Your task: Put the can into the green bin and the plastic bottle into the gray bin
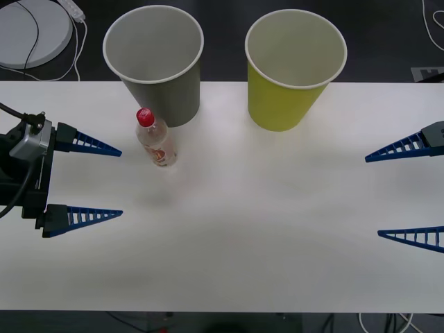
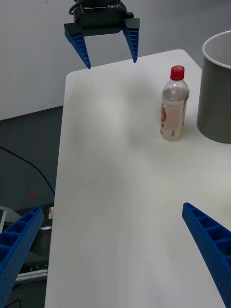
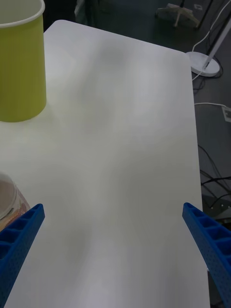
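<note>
The plastic bottle point(image 1: 156, 142) stands upright on the white table, red cap up, just in front of the gray bin point(image 1: 170, 97). The green bin point(image 1: 281, 104) stands to the right of the gray one, both upright with nothing seen inside. The can is out of view. My left gripper point(image 1: 121, 183) is open at the table's left side, a short way left of the bottle. My right gripper point(image 1: 372, 197) is open at the far right. The right wrist view shows the bottle point(image 2: 173, 110), gray bin point(image 2: 216, 96) and left gripper point(image 2: 111, 64). The left wrist view shows the green bin point(image 3: 19, 72) and the bottle's edge point(image 3: 8, 199).
The white table point(image 1: 243, 243) has wide bare room in the middle and front. Behind its back-left edge a round white base point(image 1: 31, 28) with cables lies on the dark floor. A white stand base point(image 3: 207, 65) and cords lie beyond the table's right end.
</note>
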{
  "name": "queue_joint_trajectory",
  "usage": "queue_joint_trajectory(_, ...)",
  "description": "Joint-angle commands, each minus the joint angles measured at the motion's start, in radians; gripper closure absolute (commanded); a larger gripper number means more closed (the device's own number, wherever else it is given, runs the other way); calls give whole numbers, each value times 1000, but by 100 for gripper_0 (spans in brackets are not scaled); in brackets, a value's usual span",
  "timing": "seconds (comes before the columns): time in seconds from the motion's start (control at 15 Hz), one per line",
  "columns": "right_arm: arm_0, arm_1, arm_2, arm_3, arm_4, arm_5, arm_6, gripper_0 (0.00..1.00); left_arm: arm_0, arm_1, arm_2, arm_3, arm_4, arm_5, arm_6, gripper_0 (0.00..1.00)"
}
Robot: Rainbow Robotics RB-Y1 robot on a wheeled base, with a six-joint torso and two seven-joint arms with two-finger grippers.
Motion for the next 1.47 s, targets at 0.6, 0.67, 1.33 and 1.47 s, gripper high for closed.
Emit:
queue_joint_trajectory(0.6, 0, 0, 0, 0, 0, 0, 0, 0, 52, -2, -17, 60, 37, 14, -63, 0)
queue_joint_trajectory(0.67, 0, 0, 0, 0, 0, 0, 0, 0, 57, 8, -14, 63, 44, 17, -64, 0)
queue_joint_trajectory(1.33, 0, 0, 0, 0, 0, 0, 0, 0, 298, 49, 206, 51, 107, 81, -92, 0)
queue_joint_trajectory(1.47, 0, 0, 0, 0, 0, 0, 0, 0, 336, 48, 221, 38, 107, 133, -121, 0)
